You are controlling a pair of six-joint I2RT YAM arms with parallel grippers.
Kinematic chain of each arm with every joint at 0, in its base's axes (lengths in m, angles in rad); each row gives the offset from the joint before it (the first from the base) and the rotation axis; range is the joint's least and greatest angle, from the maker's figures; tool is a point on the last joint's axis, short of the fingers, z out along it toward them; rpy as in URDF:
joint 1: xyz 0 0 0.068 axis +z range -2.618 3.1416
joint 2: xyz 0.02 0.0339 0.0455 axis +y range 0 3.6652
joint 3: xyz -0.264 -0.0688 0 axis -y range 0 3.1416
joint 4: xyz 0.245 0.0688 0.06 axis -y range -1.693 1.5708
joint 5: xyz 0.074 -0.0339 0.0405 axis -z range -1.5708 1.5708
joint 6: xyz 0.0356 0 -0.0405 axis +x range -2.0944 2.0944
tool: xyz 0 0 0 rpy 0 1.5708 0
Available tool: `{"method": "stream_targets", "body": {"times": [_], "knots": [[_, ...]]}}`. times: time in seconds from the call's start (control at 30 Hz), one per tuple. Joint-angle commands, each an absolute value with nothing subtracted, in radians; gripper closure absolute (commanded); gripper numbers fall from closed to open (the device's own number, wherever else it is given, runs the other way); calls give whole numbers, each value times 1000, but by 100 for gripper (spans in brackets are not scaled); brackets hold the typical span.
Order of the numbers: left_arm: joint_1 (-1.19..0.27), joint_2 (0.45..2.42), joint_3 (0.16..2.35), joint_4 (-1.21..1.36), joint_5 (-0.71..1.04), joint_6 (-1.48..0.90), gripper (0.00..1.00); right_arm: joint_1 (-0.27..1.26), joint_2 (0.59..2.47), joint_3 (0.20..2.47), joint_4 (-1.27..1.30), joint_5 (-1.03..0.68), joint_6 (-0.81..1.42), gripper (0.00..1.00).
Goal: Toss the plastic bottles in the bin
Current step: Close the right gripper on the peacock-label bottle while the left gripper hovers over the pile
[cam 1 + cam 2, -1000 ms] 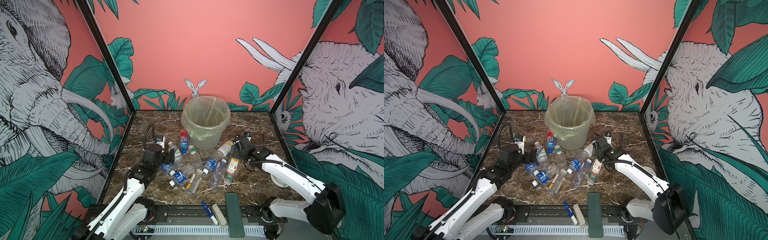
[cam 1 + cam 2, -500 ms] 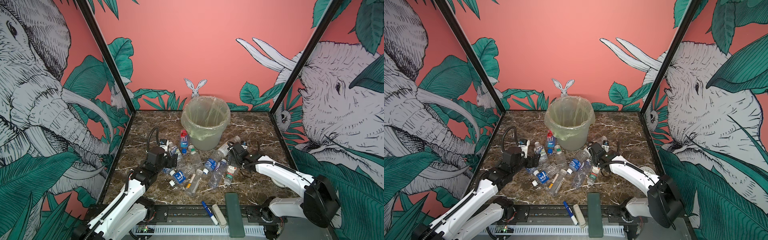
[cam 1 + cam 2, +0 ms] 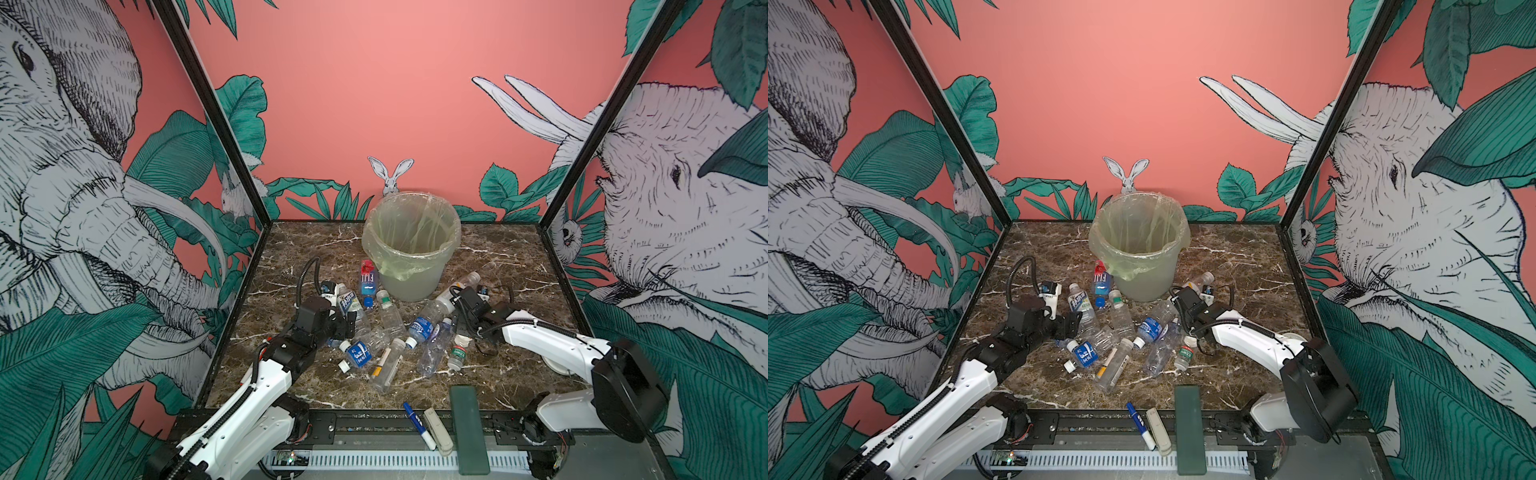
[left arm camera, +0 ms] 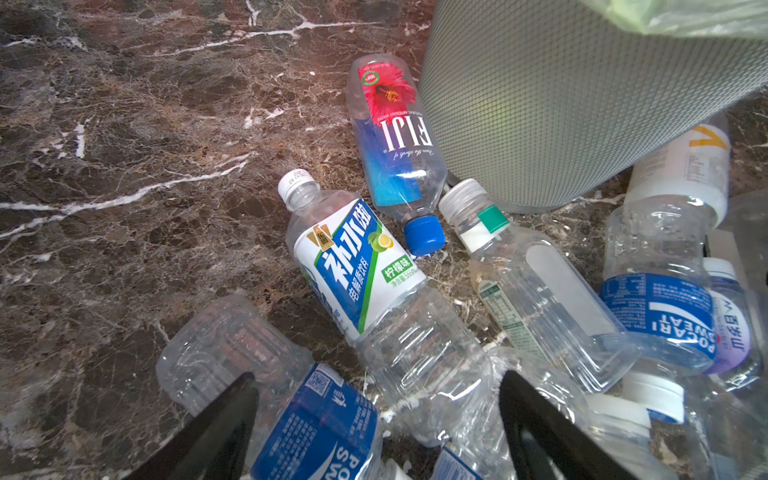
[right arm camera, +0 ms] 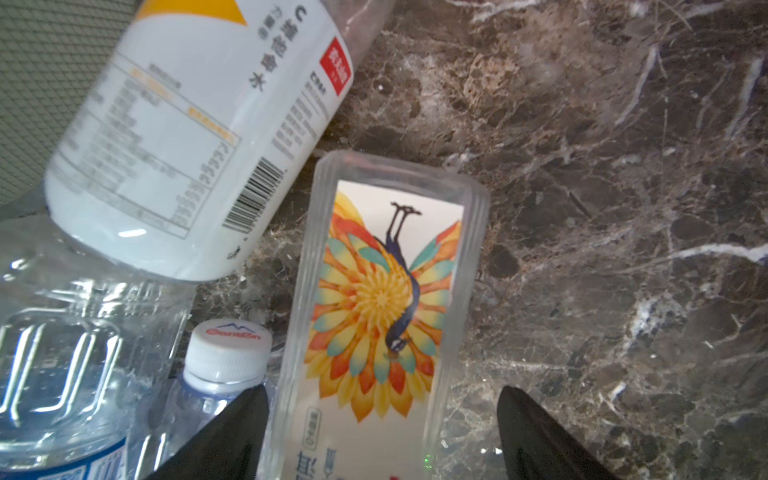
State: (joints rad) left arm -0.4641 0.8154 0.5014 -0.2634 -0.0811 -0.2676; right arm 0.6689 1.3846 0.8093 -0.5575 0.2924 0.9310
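Closing on the bottles (image 3: 390, 332) heaped just before the bin (image 3: 409, 282), both arms have come in. The left gripper (image 4: 376, 374) gapes over the lemon bottle (image 4: 361, 270). The right gripper (image 5: 380, 390) straddles the peacock bottle (image 5: 386, 291), jaws apart. Grasps look imminent.

bottles (image 3: 368, 278): about 12 | bin (image 3: 409, 279): 1 | marker (image 3: 417, 424): 1 | green bar (image 3: 469, 428): 1

The marble tabletop (image 3: 498, 257) bears the bin (image 3: 409, 278) and scattered plastic bottles (image 3: 424, 328).

Brown white-veined marble table (image 3: 498, 266), grey bin (image 3: 409, 282), pale green liner (image 3: 388, 268), peacock-label bottle (image 5: 386, 316)
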Motion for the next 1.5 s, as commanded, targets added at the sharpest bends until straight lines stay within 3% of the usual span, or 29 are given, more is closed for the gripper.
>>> {"method": "stream_targets", "body": {"times": [0.0,0.27,0.57,0.87,1.23,1.47], "knots": [[-469,818,488,-268,-77,-279,8,675,1375,804,-567,324,939,16],[-474,817,475,-262,-82,-284,9,673,1369,790,-579,332,922,22],[-480,810,473,-273,-86,-285,9,673,1385,761,-527,286,949,16],[-485,814,478,-282,-92,-285,9,662,1404,754,-537,297,918,21],[-492,839,483,-271,-95,-290,9,646,1439,720,-479,260,911,16],[-498,851,483,-270,-96,-288,9,643,1392,702,-468,288,874,34]]}}
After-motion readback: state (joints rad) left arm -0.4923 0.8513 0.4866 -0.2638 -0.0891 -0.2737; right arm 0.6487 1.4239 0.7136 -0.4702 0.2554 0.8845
